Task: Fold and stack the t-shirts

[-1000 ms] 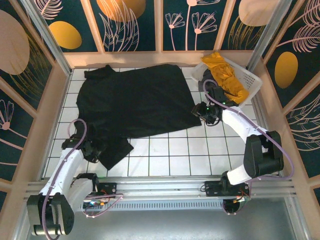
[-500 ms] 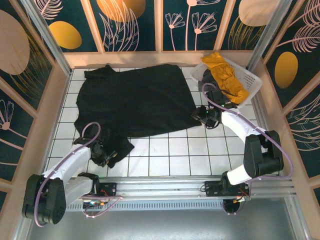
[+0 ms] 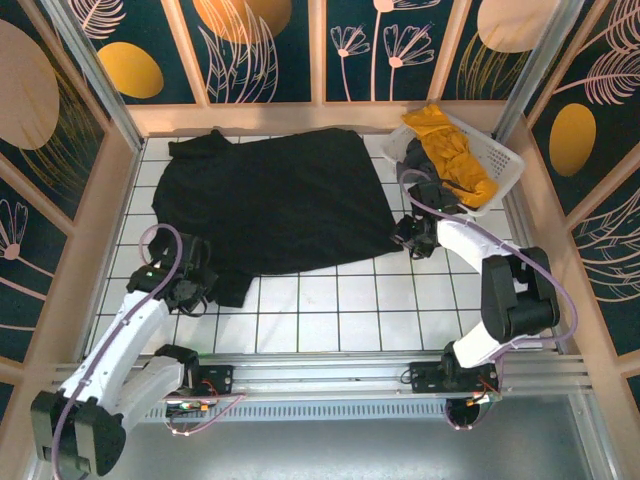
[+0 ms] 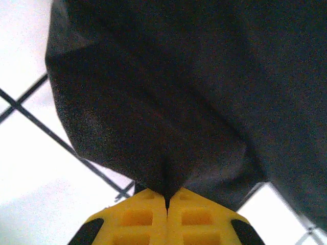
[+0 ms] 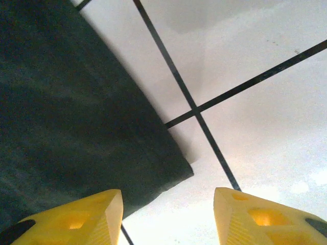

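Observation:
The large black t-shirt (image 3: 270, 195) lies spread over the white tiled floor. My left gripper (image 3: 205, 287) sits at its near-left sleeve and is shut on a pinch of the black cloth (image 4: 179, 92); the yellow fingertips meet at the left gripper (image 4: 167, 194) with cloth rising between them. My right gripper (image 3: 408, 235) is open, low over the floor at the shirt's near-right corner (image 5: 179, 171). That corner lies between the fingers of the right gripper (image 5: 168, 204), touching neither. The mustard yellow t-shirt (image 3: 455, 150) is bunched in the basket.
A white slotted basket (image 3: 500, 160) stands tilted in the far-right corner. Patterned walls close in the floor on the left, back and right. Bare tiles (image 3: 340, 300) run along the near side in front of the arm bases.
My left gripper has closed on the black sleeve and risen a little, lifting the cloth there. The right gripper has barely shifted at the shirt's corner.

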